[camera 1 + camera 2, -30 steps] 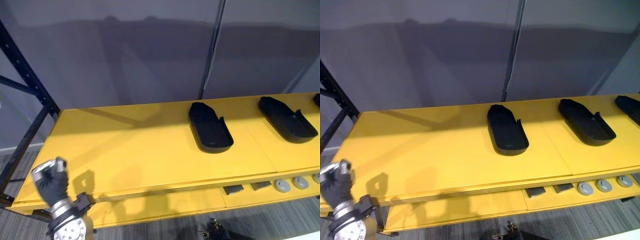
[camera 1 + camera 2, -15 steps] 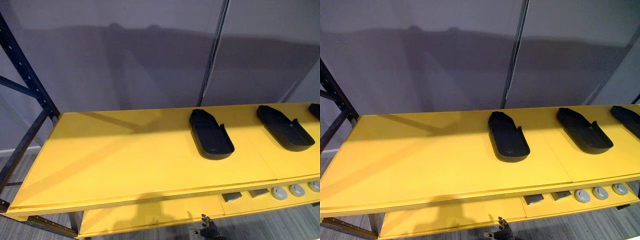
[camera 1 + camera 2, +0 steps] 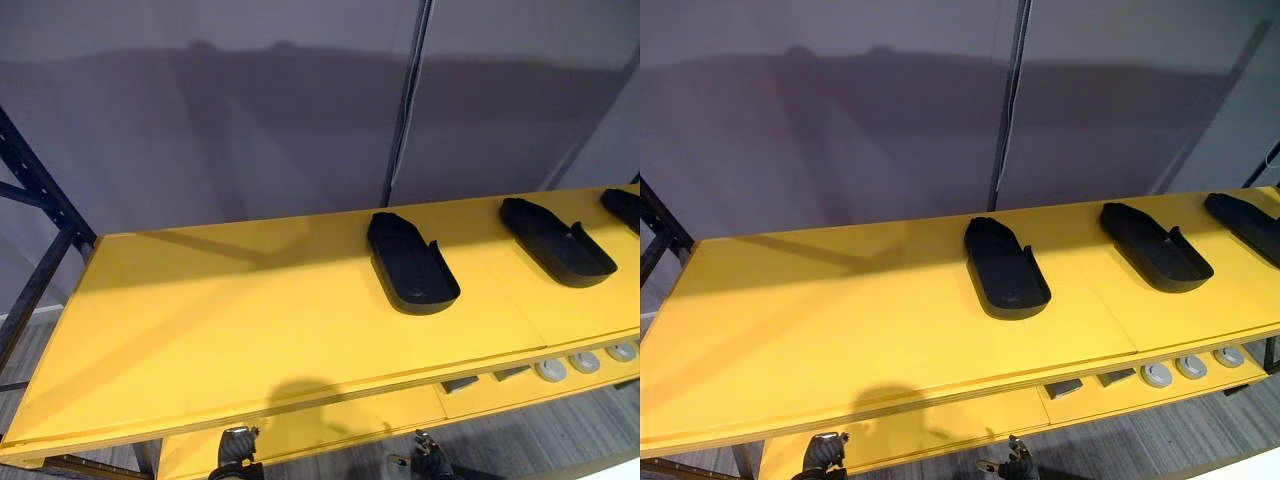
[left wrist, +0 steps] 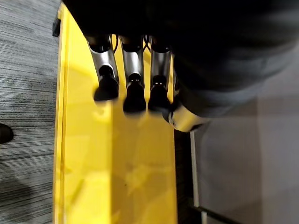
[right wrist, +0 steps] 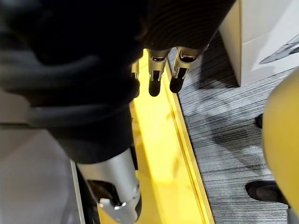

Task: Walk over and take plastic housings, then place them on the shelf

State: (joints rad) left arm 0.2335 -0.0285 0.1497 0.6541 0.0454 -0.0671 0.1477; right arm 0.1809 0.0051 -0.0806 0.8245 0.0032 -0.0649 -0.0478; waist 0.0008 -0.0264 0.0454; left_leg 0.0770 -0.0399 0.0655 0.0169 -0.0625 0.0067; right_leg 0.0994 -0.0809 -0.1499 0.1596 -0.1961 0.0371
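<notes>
Left hand (image 3: 237, 452): low, in front of the shelf's front edge; fingers (image 4: 133, 65) straight and relaxed, nothing in them, over the lower yellow board.
Right hand (image 3: 428, 462): low as well, near the left one; fingers (image 5: 157, 70) extended and empty, above the lower board's front edge and the floor.
Wall: plain grey panels (image 3: 200, 120) behind the shelf, with a dark vertical post (image 3: 405, 100) between them.
Shelf: long yellow top board (image 3: 230, 310), with the lower yellow board (image 3: 330, 420) showing beneath its front edge.
Frame: dark blue steel upright (image 3: 40, 190) at the shelf's left end.
Floor: grey planks (image 3: 560, 440).
Housings: three black plastic housings lie flat on the top board, well apart; one near the middle (image 3: 410, 265), one further right (image 3: 557, 242), one cut off by the right edge (image 3: 625, 208).
Small parts: two grey blocks (image 3: 1064, 388) and three round grey discs (image 3: 1191, 367) in a row on the lower board, right of the hands.
</notes>
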